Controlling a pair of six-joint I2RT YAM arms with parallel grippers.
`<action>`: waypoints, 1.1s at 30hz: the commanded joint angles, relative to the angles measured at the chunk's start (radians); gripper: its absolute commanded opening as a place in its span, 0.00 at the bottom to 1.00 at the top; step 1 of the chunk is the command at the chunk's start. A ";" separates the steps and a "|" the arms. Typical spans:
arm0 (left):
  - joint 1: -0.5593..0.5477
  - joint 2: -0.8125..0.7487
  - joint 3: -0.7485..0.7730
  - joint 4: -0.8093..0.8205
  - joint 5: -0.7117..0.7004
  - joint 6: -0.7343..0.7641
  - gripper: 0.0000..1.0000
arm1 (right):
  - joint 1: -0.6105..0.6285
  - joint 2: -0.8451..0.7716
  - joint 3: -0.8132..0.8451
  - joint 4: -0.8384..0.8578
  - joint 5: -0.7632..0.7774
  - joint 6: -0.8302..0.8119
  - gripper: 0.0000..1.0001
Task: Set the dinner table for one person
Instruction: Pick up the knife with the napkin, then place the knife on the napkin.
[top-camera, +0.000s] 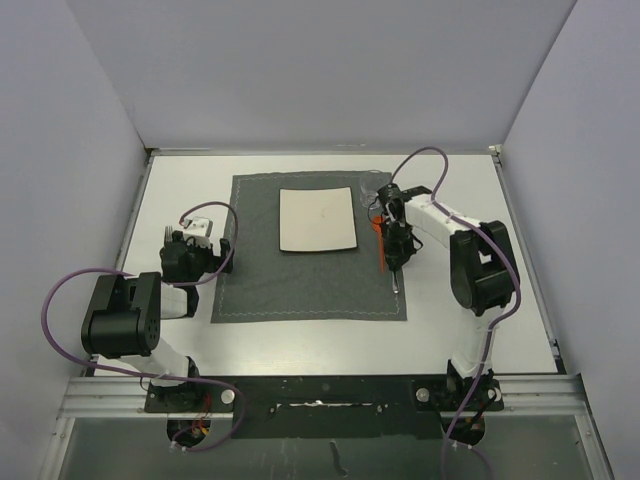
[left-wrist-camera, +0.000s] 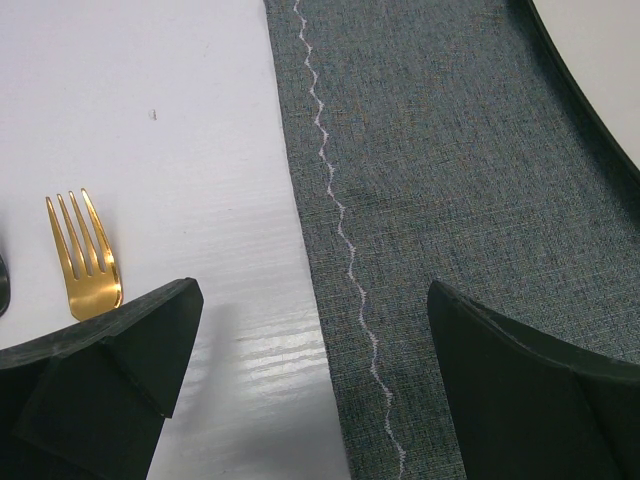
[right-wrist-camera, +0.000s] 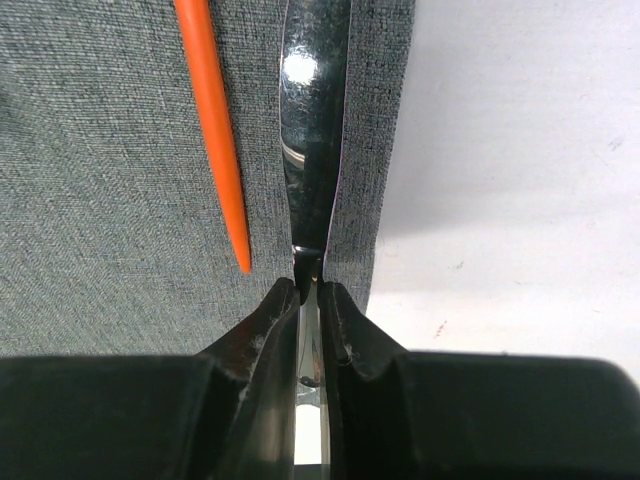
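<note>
While the top camera is looking down, the dinner table (top-camera: 300, 345), a large flat white rectangular tabletop with a thin metal rim, is filling the middle of the frame between grey walls. A dark grey stitched cloth placemat (top-camera: 300, 285) is lying at its centre, and a small white square plate (top-camera: 317, 220) is sitting on the upper middle of that mat. Along the mat's right edge a slim orange tapered rod (top-camera: 380, 245) and a shiny silver utensil (top-camera: 395, 283) are lying side by side, partly hidden under the right gripper (top-camera: 397, 258). The left gripper (top-camera: 196, 240) is hanging over the mat's left edge.

Seen from the left wrist, the left gripper is standing released, its dark fingers spread wide in the lower corners and holding nothing. Between them the mat's stitched edge is running from top to bottom. A gold metal fork (left-wrist-camera: 88, 260), which the top view is showing only in part, is lying on the bare white table at the left, apart from the mat, tines pointing up the frame. The plate's corner is showing at the upper right.

Seen from the right wrist, the right gripper is clenching the silver utensil at lower centre. The utensil is running up the frame just inside the mat's right edge; what kind it is cannot be told. The orange rod is lying just to its left, not touching it, with its tip pointing down the frame.
</note>
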 joint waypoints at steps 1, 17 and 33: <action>0.003 0.014 0.005 0.068 0.011 0.005 0.98 | 0.009 -0.085 0.059 -0.035 0.024 0.011 0.00; 0.003 0.014 0.004 0.068 0.010 0.005 0.98 | 0.033 -0.054 0.131 -0.055 -0.001 0.023 0.00; 0.002 0.014 0.004 0.067 0.011 0.005 0.98 | 0.048 -0.002 0.211 -0.067 -0.009 0.026 0.00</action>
